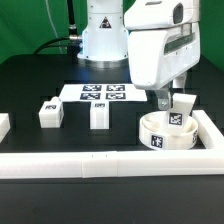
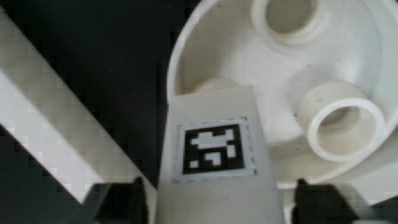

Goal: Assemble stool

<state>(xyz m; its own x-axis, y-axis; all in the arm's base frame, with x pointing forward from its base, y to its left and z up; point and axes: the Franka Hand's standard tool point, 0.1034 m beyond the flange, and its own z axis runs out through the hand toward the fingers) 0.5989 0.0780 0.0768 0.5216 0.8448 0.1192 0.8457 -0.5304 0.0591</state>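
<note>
The round white seat (image 1: 164, 132) lies on the black table at the exterior view's right, sockets up. My gripper (image 1: 172, 102) is closing on a white stool leg (image 1: 179, 111) with a black-and-white tag, over the seat, its lower end at the seat's top. In the wrist view the leg (image 2: 217, 140) sits between my fingers (image 2: 121, 200) and reaches onto the seat (image 2: 294, 80), beside an open socket (image 2: 352, 122). Two more tagged legs (image 1: 50, 113) (image 1: 98, 115) stand loose on the table.
The marker board (image 1: 99, 94) lies behind the loose legs. Long white border rails run along the front (image 1: 100, 162) and the exterior view's right (image 1: 211, 128), close to the seat. A rail also shows in the wrist view (image 2: 45, 120). The robot base (image 1: 100, 35) stands behind.
</note>
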